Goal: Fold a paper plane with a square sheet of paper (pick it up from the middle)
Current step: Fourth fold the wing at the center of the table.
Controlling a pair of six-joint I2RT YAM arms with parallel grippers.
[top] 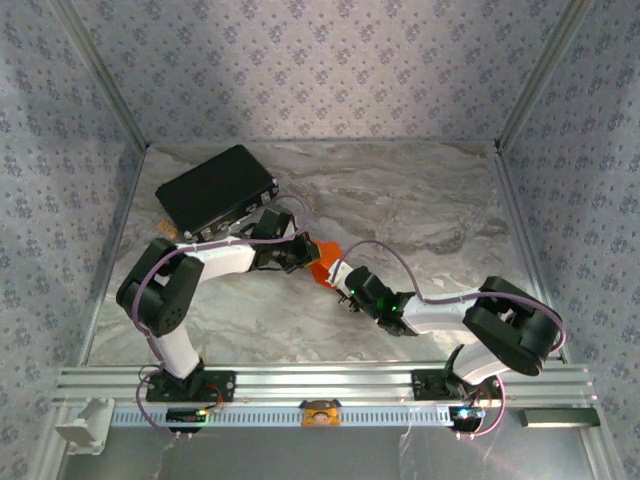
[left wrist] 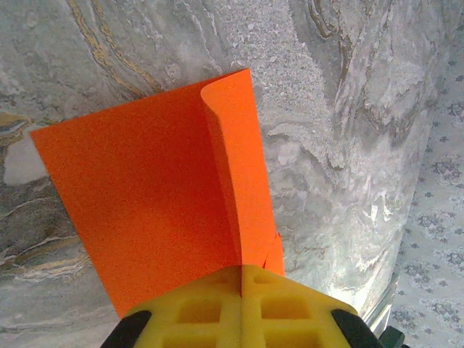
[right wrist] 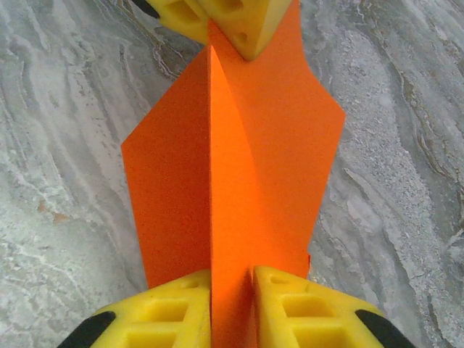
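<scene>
1. Overhead, two robot arms reach inward and meet near the middle of a grey marble table (top: 430,215).
2. Between their tips is the orange sheet of paper (top: 322,263), partly folded, with a black case (top: 218,190) well apart at the far left.
3. From the left wrist, the left gripper (left wrist: 241,272) has its yellow fingers pressed together on the sheet's near edge, pinching it at a crease.
4. Beyond that pinch the sheet spreads out wide, with one narrow flap curling over along its right side.
5. From the right wrist, the right gripper (right wrist: 232,281) has its yellow fingers a narrow gap apart, and a raised fold of the sheet stands in that gap.
6. Whether those fingers press the fold or only flank it, I cannot tell.
7. At the far end of that view, the left gripper's fingertips (right wrist: 250,29) clamp the opposite edge.
</scene>
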